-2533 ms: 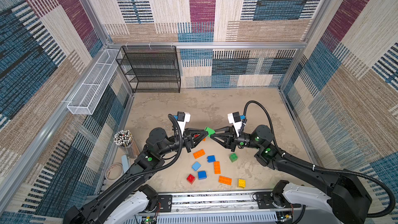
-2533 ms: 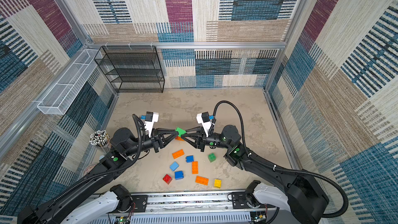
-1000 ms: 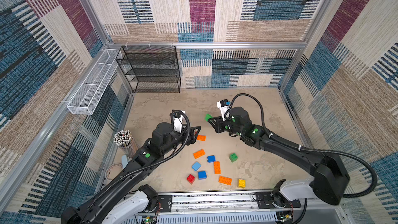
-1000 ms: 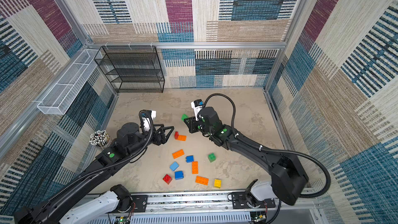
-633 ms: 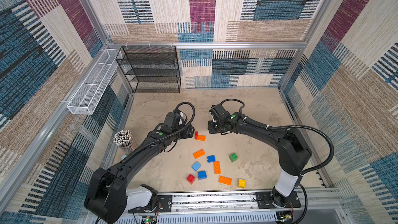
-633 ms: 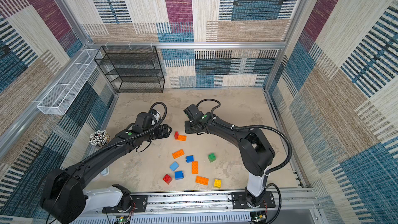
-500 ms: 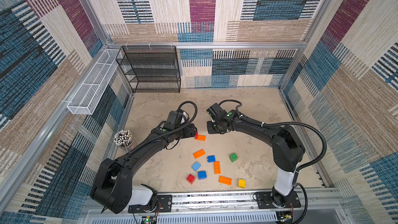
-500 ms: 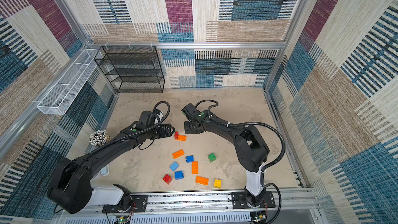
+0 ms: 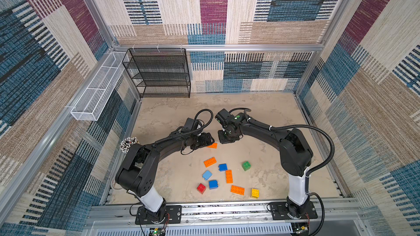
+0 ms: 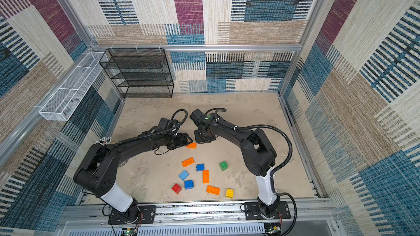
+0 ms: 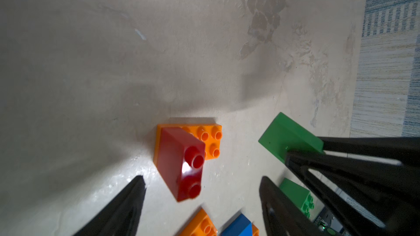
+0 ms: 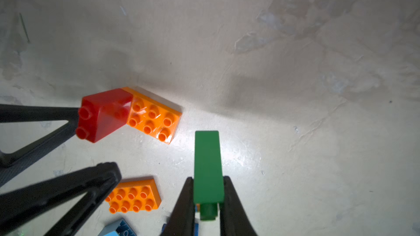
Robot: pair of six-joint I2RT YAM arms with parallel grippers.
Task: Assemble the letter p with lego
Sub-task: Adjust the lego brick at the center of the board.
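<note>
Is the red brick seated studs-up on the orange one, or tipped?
Seated studs-up. In the right wrist view the red brick has its studs pointing up; the orange brick beneath shows studs up.

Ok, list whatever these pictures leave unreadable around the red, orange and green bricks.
- Red brick: under the left pincer in both top views; that it is seated on the orange brick is clear in the wrist views.
- Green brick, gripped by the right pincer: covered by that arm in both top views.
- Blue brick: cut by the left wrist view's edge.
</note>
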